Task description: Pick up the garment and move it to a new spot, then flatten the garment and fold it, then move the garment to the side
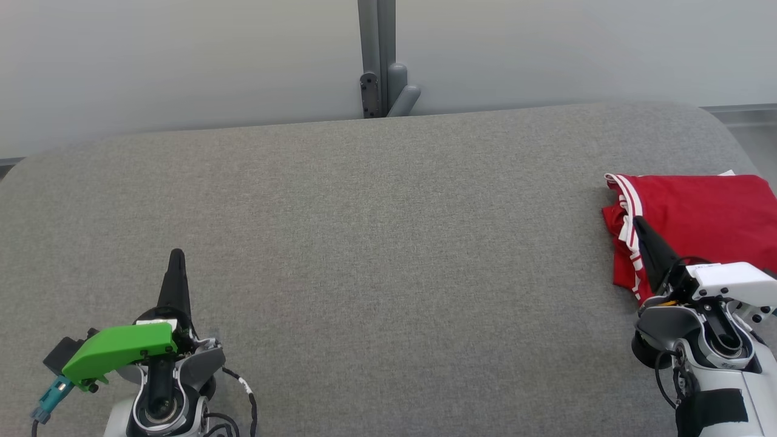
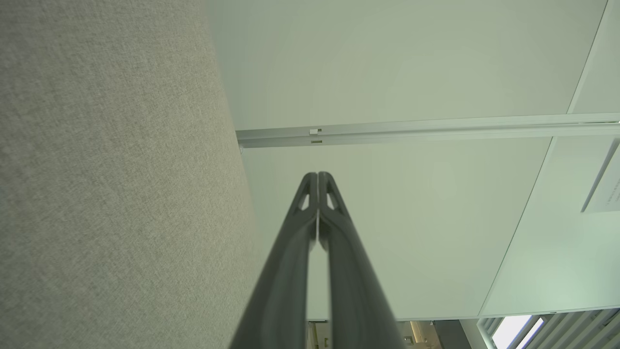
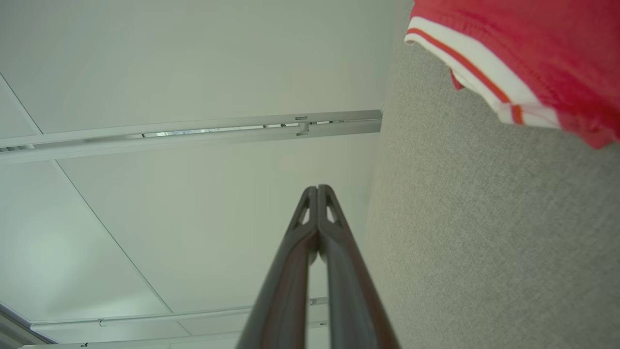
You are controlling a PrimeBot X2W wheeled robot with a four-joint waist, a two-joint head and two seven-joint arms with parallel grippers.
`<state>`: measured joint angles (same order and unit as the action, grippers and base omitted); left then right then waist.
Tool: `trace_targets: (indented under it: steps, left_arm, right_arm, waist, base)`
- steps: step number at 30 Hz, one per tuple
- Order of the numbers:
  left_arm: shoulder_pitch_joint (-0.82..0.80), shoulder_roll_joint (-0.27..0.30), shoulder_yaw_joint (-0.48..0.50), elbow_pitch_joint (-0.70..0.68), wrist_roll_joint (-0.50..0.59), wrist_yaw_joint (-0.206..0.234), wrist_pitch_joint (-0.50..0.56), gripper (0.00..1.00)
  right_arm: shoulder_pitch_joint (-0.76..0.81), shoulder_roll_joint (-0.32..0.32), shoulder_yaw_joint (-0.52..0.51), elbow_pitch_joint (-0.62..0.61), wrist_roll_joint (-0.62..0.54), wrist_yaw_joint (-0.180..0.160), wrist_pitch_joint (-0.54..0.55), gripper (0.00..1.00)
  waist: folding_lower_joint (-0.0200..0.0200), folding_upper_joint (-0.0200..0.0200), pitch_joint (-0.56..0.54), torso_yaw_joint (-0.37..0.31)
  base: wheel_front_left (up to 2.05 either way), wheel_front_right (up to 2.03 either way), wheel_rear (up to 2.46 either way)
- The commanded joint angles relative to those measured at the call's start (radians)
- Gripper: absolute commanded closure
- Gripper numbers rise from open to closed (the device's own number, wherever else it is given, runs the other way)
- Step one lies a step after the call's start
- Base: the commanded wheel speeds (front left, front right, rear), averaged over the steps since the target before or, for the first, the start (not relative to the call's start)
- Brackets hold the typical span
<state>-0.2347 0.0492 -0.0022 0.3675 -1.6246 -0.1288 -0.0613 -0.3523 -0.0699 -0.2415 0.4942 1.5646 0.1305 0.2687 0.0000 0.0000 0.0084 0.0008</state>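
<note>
As seen from the head view, folded red garment (image 1: pixel 704 206) with white-striped trim lying at far right of grey table (image 1: pixel 364 243), close to its right edge. Left gripper (image 1: pixel 176 256) at lower left, well apart from garment: fingers pressed together, tips touching, nothing between. Right gripper (image 1: pixel 638 223) at lower right, fingers likewise together and empty, tip overlapping garment's striped edge; contact not determinable. Striped trim also at upper right of right wrist view.
</note>
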Motion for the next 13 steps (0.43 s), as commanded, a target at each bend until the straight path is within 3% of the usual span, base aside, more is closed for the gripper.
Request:
trace_targets:
  steps: [1, 13]
  left_arm:
    - [-0.010, 0.000, 0.002, 0.001, -0.004, -0.006, 0.005, 1.00]
    - [-0.010, 0.000, 0.002, 0.001, -0.004, -0.006, 0.005, 1.00]
  right_arm:
    - [-0.005, 0.000, -0.002, 0.001, -0.001, 0.000, 0.005, 1.00]
    - [-0.005, 0.000, -0.002, 0.001, -0.001, 0.000, 0.004, 1.00]
  waist:
    - [0.0000, 0.0000, 0.000, 0.000]
    - [0.0000, 0.0000, 0.000, 0.000]
  base:
    - [0.00, 0.00, 0.00]
    - [0.00, 0.00, 0.00]
